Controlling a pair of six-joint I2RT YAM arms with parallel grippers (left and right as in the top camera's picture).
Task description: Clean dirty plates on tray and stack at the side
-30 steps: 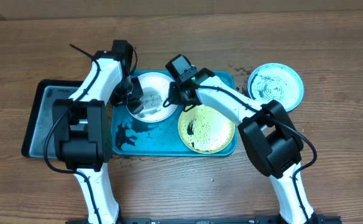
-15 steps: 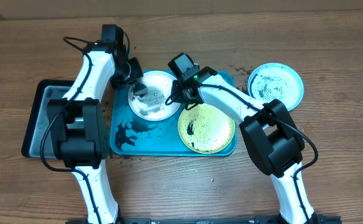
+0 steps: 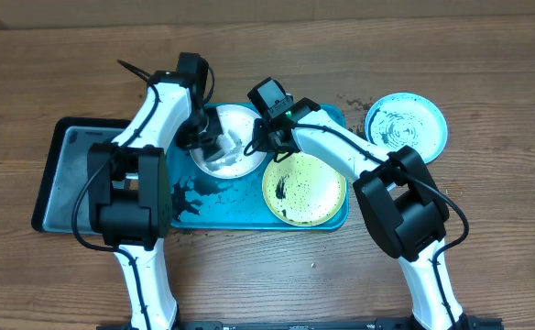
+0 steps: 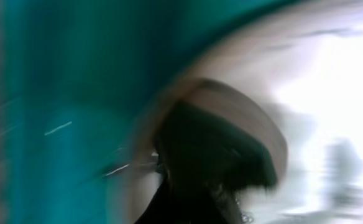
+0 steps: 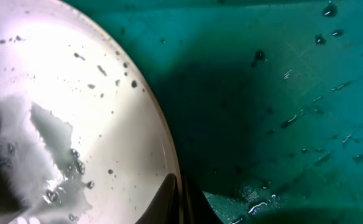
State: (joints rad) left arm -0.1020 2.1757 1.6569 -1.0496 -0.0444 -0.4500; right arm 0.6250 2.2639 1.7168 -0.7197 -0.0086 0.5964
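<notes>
The white plate (image 3: pixel 233 139) lies in the turquoise tray (image 3: pixel 222 206), wet with foam on it. My right gripper (image 3: pixel 256 142) is shut on its right rim, which shows between the fingers in the right wrist view (image 5: pixel 180 186). My left gripper (image 3: pixel 198 137) is over the plate's left edge with a dark scrubber (image 4: pixel 212 149) in its jaws; that view is blurred by motion. The yellow-green plate (image 3: pixel 304 190) with dark smears lies in the tray's right half. The light blue plate (image 3: pixel 406 127), smeared, lies on the table to the right of the tray.
A black tray with a grey inside (image 3: pixel 66 174) lies a little way off the turquoise tray's left side. A dark smear (image 3: pixel 187 195) is on the tray floor at the front left. Crumbs lie on the wood near the tray's far right corner (image 3: pixel 352 101).
My left gripper swung out to the plate's far left edge and has come back down over its left side. The right gripper has kept its hold on the rim.
</notes>
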